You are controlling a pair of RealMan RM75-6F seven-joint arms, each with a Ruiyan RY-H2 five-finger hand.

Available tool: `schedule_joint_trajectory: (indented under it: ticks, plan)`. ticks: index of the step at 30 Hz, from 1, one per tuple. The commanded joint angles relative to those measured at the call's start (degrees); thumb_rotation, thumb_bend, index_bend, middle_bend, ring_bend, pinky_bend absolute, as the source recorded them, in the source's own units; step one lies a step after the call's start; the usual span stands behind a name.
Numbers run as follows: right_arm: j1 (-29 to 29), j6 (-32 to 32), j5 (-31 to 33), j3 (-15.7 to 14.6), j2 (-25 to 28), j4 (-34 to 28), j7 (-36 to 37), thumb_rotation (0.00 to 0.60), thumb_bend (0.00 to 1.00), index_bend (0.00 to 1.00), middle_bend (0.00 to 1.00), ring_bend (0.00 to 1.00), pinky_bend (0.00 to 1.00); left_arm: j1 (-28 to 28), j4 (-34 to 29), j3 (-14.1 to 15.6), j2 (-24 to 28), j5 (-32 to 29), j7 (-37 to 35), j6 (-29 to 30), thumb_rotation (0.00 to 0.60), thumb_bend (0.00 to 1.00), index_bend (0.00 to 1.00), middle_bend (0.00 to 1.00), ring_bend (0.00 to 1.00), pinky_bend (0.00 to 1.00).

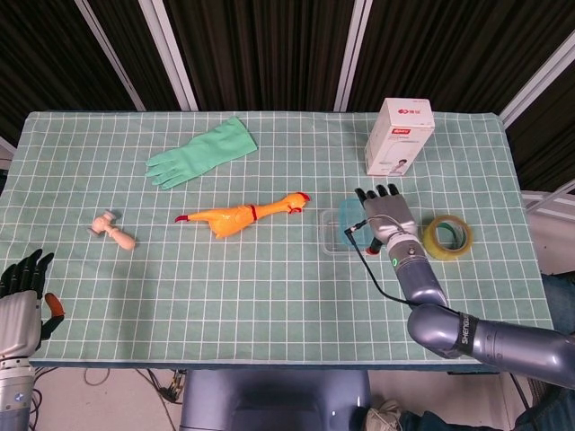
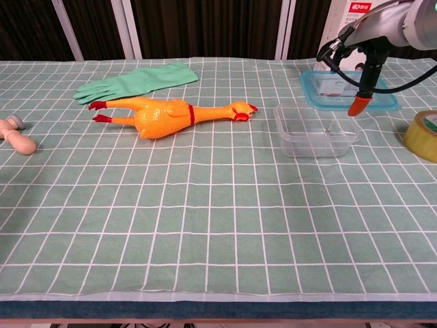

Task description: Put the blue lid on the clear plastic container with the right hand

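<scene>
Blue lid under right hand

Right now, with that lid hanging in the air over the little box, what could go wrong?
The blue lid hangs above the clear container, offset toward its far right edge in the chest view, so it may land crooked or miss the rim. The right hand seems to hold it by one side only; it could slip. The tape roll nearby might get bumped.

Container clear glossy plastic; lid translucent blue; tablecloth matt cloth.
</scene>
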Motion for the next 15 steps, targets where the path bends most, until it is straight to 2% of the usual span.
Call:
schedule_joint_trajectory:
  ticks: [1,15]
  plan:
    - [0.6,-0.4,-0.2,-0.5,-0.6,0.3,0.5,0.600,0.12,0.05,0.43,0.07,0.00,-0.1,0.0,0.0,0.0,-0.2,0.0,-0.1,0.600,0.79,0.09,0.00,0.00,0.00]
    - [3.1,0.2,-1.4,-3.2,-5.4,4.3,3.6,0.600,0.12,0.05,0.43,0.07,0.00,-0.2,-0.3,-0.1,0.2,-1.3,0.1,-0.4,0.600,0.79,0.09,0.00,0.00,0.00]
